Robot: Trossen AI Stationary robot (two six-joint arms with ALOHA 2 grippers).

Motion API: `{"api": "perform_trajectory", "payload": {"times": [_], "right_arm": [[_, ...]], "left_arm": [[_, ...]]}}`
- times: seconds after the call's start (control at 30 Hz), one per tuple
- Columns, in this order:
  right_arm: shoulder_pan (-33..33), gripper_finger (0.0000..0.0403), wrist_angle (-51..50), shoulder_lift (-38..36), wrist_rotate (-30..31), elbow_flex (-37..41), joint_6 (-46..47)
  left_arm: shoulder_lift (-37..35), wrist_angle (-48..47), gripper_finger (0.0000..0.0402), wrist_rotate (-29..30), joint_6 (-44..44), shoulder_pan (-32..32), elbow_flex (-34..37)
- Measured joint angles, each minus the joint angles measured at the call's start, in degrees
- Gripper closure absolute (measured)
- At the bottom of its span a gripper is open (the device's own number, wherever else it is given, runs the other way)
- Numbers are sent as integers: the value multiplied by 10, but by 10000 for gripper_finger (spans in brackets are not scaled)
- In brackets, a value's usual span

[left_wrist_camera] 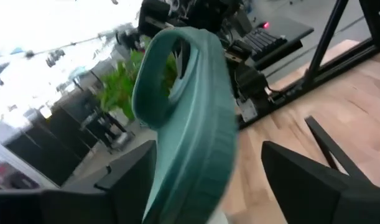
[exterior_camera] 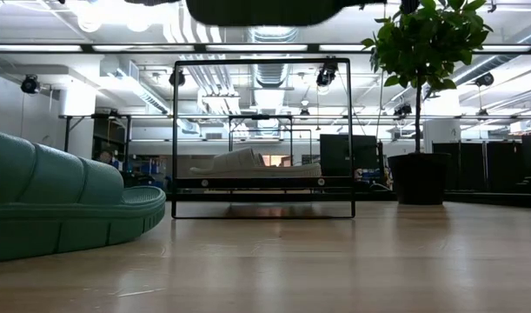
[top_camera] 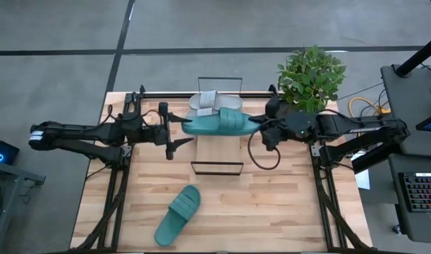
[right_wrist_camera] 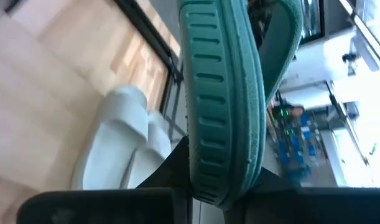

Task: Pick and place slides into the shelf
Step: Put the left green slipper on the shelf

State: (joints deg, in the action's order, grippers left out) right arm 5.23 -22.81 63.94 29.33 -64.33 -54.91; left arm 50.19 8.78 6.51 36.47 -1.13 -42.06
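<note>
Right pincer [right_wrist_camera: 205, 202] is clamped on the teal slide [top_camera: 219, 124] above the shelf [top_camera: 216, 168] for placement; left pincer [top_camera: 178, 134] stands apart beside it, giving no support.

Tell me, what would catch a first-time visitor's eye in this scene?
Probably the teal slide held up in mid-air above the wire shelf at the table's middle, with a dark arm on each side. The right end effector is shut on one end of it, while the left end effector stands open at the other. A second teal slide lies alone on the front of the table, and a leafy plant stands at the back right corner.
</note>
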Motion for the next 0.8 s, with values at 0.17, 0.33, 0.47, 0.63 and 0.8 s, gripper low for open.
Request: {"api": "perform_trajectory", "payload": {"times": [0.17,0.33,0.47,0.63,0.8], "right_arm": [[0,367,26,-4,13,43,9],[0,367,93,-5,18,96,-1],[0,367,149,-4,20,147,-11],[-1,367,186,-6,23,191,-9],[-2,367,191,-3,21,210,15]], "left_arm": [[-31,-43,117,1,-34,0,2],[-69,-88,116,1,-93,0,3],[-96,-110,116,0,-135,0,9],[-124,-122,116,-4,-146,0,15],[-144,-132,116,-5,-167,0,15]]}}
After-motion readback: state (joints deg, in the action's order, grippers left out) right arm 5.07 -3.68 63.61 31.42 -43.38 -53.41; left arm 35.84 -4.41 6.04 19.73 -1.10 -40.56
